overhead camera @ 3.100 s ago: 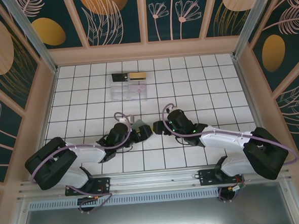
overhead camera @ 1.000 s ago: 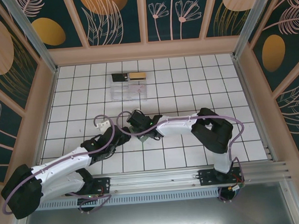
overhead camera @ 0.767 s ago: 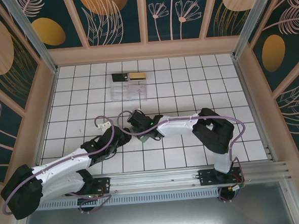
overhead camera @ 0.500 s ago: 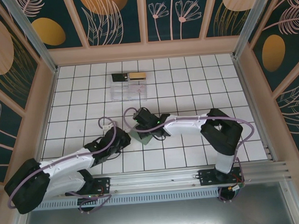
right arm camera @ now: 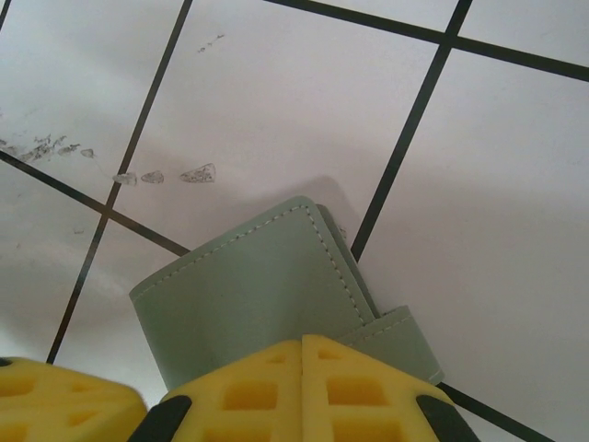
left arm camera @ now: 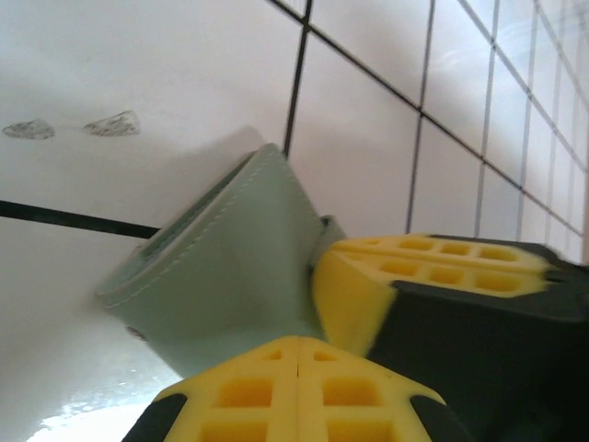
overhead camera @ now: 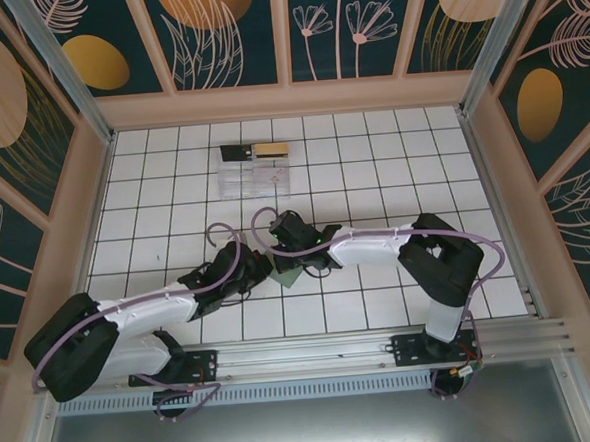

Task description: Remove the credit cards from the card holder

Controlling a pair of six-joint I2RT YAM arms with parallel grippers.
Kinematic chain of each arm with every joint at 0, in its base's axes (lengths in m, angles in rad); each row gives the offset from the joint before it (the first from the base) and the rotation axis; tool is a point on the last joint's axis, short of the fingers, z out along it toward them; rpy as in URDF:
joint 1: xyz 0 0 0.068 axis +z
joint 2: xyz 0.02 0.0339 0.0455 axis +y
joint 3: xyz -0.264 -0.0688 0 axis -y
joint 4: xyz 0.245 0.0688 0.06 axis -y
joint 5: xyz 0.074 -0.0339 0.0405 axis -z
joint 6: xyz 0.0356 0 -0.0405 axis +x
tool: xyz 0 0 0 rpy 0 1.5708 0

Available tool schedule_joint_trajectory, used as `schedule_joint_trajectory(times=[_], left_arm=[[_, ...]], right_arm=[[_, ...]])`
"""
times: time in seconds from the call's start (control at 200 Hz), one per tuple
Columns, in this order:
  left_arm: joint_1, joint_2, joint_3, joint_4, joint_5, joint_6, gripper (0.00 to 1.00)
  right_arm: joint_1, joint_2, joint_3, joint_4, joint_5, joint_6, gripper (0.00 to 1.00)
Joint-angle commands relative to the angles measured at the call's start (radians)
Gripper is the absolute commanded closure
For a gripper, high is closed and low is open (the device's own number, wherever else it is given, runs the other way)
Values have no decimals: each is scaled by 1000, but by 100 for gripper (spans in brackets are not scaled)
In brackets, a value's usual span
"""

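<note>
Fingers of left gripper (left arm camera: 299, 364) closed, tips touching lower edge of card holder (left arm camera: 221, 276). Can't tell if any leather is caught between them. Right gripper (right arm camera: 302, 378) fingers also together, pinching the holder's near edge, next to its strap. Holder is grey-green, folded shut, tilted up off the counter (right arm camera: 276, 110), with a shadow under it.

In left wrist view a right finger (left arm camera: 414, 272) sits just right of the holder, touching its side. In right wrist view a left pad (right arm camera: 55, 401) is just beside the holder's lower-left corner. From the top view both grippers meet nose to nose at the holder, near the middle of the counter, slightly left.

Well apart, toward the far side: clear plastic box (overhead camera: 255, 178) with a tan-gold credit card (overhead camera: 271, 149) at its far edge. Dark flat item (overhead camera: 234, 153) lies just left of that card.
</note>
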Motion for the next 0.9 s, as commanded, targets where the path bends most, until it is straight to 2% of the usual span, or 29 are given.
schedule_joint_trajectory(times=[0.0,0.205,0.365,0.631,0.896], left_arm=[[-1,4,-22,46,11,-34,100],[-1,138,-22,97,31,-45,100],[-2,193,-14,24,4,-49,100],[-1,220,4,-96,-42,-30,100],[-1,263,21,-128,-67,-1,100]], right_arm=[[-8,-21,-18,32,-13,38,100],[-9,-22,-20,33,-13,45,100],[-16,-40,-30,40,-48,50,100],[-110,-120,-132,182,-259,113,100],[-180,-223,-172,195,-318,129,100]])
